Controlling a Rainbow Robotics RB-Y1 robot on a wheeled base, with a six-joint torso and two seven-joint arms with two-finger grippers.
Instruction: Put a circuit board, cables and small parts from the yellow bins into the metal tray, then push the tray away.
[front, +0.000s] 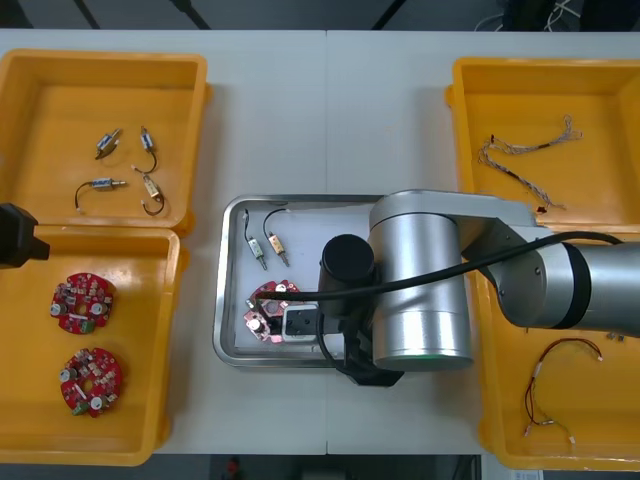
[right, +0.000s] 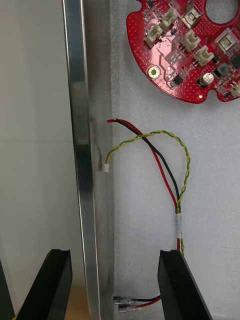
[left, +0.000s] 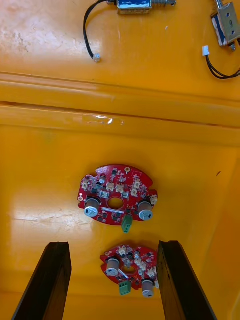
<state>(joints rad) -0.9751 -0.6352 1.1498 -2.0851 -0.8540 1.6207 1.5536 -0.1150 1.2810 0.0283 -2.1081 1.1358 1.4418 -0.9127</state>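
The metal tray (front: 228, 300) sits mid-table, white inside. In it lie a round red circuit board (front: 268, 310), two small metal parts (front: 265, 246) and a red and yellow cable (right: 172, 170). My right arm (front: 420, 280) reaches over the tray's near right part. In the right wrist view my right gripper (right: 115, 282) is open and straddles the tray rim (right: 80, 150), one finger outside and one inside beside the cable's end. The cable lies loose, with the circuit board (right: 190, 50) beyond it. My left gripper (left: 115, 280) is open above two circuit boards (left: 116, 199) in the near left bin.
Yellow bins flank the tray. The far left bin (front: 100, 65) holds several small metal parts (front: 108, 143). The near left bin (front: 25, 400) holds two boards. A blue and white cable (front: 525, 150) lies far right and another cable (front: 560, 385) near right. My left arm (front: 15, 235) shows at the left edge.
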